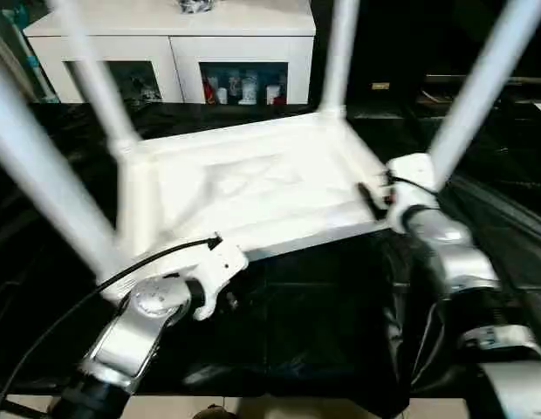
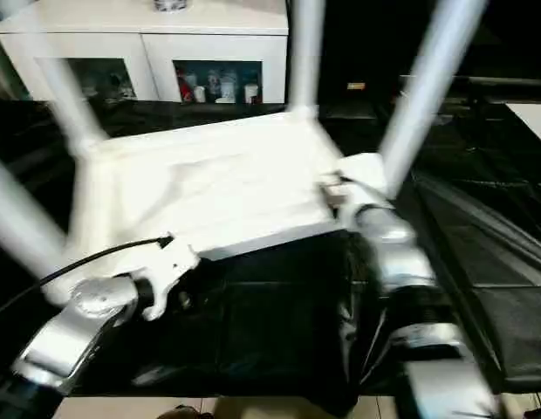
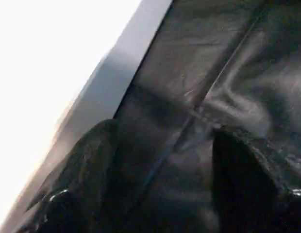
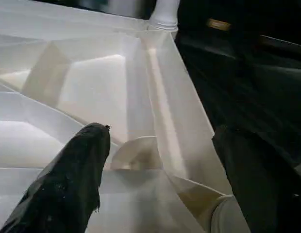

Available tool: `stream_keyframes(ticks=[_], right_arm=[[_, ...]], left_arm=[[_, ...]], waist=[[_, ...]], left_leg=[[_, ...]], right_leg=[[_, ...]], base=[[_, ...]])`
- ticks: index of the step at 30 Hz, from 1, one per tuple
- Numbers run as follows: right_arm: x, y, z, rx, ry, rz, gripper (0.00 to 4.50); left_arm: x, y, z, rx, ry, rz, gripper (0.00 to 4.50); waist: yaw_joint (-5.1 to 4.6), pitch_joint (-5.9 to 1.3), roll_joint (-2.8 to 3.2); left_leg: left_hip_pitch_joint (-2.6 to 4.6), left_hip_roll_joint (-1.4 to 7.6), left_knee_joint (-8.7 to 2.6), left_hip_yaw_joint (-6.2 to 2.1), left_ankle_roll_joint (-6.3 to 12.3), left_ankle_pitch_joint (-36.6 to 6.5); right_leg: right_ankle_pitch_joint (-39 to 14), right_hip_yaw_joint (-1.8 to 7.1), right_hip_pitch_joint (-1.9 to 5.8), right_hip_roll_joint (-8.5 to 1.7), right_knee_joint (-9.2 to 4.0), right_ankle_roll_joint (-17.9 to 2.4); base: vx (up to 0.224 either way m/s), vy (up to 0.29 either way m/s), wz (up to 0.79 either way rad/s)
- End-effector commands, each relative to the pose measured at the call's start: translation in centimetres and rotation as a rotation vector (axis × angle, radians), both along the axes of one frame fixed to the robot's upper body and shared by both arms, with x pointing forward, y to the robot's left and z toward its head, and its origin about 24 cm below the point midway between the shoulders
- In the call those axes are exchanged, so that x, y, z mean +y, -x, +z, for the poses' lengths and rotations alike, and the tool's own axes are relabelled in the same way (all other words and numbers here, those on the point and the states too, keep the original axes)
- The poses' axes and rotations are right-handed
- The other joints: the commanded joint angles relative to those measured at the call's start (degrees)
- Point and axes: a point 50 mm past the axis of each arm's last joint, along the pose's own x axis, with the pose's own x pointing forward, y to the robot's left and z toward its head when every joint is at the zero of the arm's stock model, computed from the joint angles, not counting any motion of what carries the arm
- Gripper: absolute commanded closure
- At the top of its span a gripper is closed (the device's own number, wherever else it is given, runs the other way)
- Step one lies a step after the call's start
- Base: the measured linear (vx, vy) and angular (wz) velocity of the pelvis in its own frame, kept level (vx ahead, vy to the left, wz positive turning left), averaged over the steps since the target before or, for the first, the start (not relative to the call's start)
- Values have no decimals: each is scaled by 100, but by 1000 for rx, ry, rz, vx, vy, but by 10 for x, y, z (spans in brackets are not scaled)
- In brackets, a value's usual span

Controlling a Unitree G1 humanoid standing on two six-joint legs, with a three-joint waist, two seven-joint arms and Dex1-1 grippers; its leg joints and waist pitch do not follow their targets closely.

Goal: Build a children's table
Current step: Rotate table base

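Here, from the left eye view, the children's table lies upside down on the black sheet, its ribbed underside facing up and four legs standing in the corner sockets, one of them the near right leg rising beside the right gripper. The left gripper sits at the near long edge of the top, by the near left leg; behind the table stands a white cabinet with glass fronts. The right eye view gives the same layout, with the right forearm running up to the near right corner socket. In the left wrist view, the two black fingers stand wide apart with only black sheet between them, the table's white edge passing just beside one finger, so nothing is held. In the right wrist view, the fingers are likewise spread wide, one over the ribbed underside and one outside the rim, the side wall between them but not clamped. My guess is that the legs are all seated and the table must next be turned upright. The risk: a grip on the thin rim alone could slip, or a loosely pushed leg could drop out as the top tilts.
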Motion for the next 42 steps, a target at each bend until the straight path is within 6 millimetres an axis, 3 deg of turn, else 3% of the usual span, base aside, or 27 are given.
stream_keyframes(ticks=[1, 8, 12, 18, 20, 21, 24, 27, 28, 30, 31, 32, 33, 37, 39, 40, 42], right_arm=[[-24, -2, 12, -43, 32, -87, 73], [-39, -4, 18, -54, 56, -110, 73], [-27, -6, 13, -56, 52, -47, 73], [-6, -3, 5, -71, 9, 56, 73], [9, 4, -3, -81, -35, 120, 73], [10, 5, -5, -81, -36, 126, 73], [16, 23, -23, -78, -66, 113, 73], [13, 36, -32, -113, -75, 44, 73], [13, 36, -32, -113, -75, 44, 73], [7, 46, -42, -81, -34, 27, 73], [4, 48, -46, -61, -25, 20, 73], [3, 49, -47, -53, -22, 18, 73], [-3, 52, -50, -35, -17, -7, 73], [-25, 62, -56, 24, 30, -118, 73], [-27, 64, -56, 27, 33, -136, 73], [-28, 68, -60, 41, 36, -172, 73], [-28, 71, -65, 69, 27, -198, 73]], left_arm=[[12, -1, 7, -44, 2, 41, 40], [27, 10, 10, -65, 41, 43, 3], [35, 30, 21, -54, 165, -34, 3], [56, 50, 34, 0, 292, -72, 3], [81, 62, 41, 7, 310, -66, 3], [85, 63, 42, 8, 312, -64, 3], [125, 71, 59, -8, 350, 24, 3], [151, 66, 72, -87, 389, 129, 3], [151, 66, 72, -87, 389, 129, 3], [161, 54, 84, -201, 459, 212, 3], [163, 49, 87, -234, 484, 234, 3], [163, 47, 88, -247, 494, 241, 3], [160, 42, 89, -258, 510, 238, 3], [141, 17, 85, -262, 540, 218, 3], [140, 13, 85, -268, 550, 221, 3], [132, 6, 86, -263, 600, 193, 3], [118, 0, 88, -238, 648, 131, 3]], waist=[[-47, -406, -112], [-96, -399, -119], [-116, -390, -142], [-136, -366, -111], [-153, -343, -121], [-140, -338, -111], [-141, -324, -101], [-141, -310, -101], [-130, -309, -103], [-139, -292, -102], [-130, -295, -90], [-130, -284, -81], [-155, -281, -93], [-163, -265, -118], [-169, -269, -137], [-178, -285, -133], [-194, -310, -126]], left_leg=[[131, 282, -395, -126, 172, -803], [127, 280, -375, -124, 286, -872], [117, 292, -381, -123, 321, -898], [155, 306, -413, -114, 239, -1193], [133, 314, -460, -134, 157, -1395], [158, 314, -465, -132, 138, -1451], [204, 320, -498, -131, -8, -1726], [236, 312, -534, -144, -153, -2008], [262, 313, -543, -146, -212, -2134], [247, 304, -562, -165, -263, -2263], [303, 295, -549, -150, -323, -2371], [307, 292, -551, -155, -345, -2448], [249, 295, -571, -190, -374, -2482], [328, 288, -569, -206, -447, -2743], [314, 274, -562, -201, -436, -2647], [269, 268, -566, -210, -404, -2433], [269, 283, -556, -205, -393, -2316]], right_leg=[[-1176, 238, 233, -299, -323, -1115], [-1344, 217, 224, -295, -338, -1169], [-1301, 215, 216, -291, -315, -1242], [-1535, 224, 173, -260, -335, -1223], [-1721, 230, 185, -252, -337, -1102], [-1793, 231, 166, -243, -356, -1064], [-1958, 248, 122, -225, -375, -986], [-1998, 260, 90, -218, -386, -955], [-2060, 271, 77, -222, -399, -903], [-2186, 277, 92, -234, -405, -849], [-2235, 285, 56, -234, -430, -834], [-2271, 289, 49, -236, -440, -828], [-2311, 284, 116, -265, -433, -806], [-2850, 286, 92, -272, -509, -579], [-2849, 287, 109, -275, -521, -539], [-2709, 291, 145, -285, -504, -549], [-2454, 287, 147, -287, -469, -642]], base=[[0, 0, 0], [0, 0, 0], [0, 0, 0], [0, 0, 0], [0, 0, 0], [0, 0, 0], [0, 0, 0], [0, 0, 0], [0, 0, 0], [0, 0, 0], [0, 0, 0], [0, 0, 0], [0, 0, 0], [0, 0, 0], [0, 0, 0], [0, 0, 0], [0, 0, 0]])
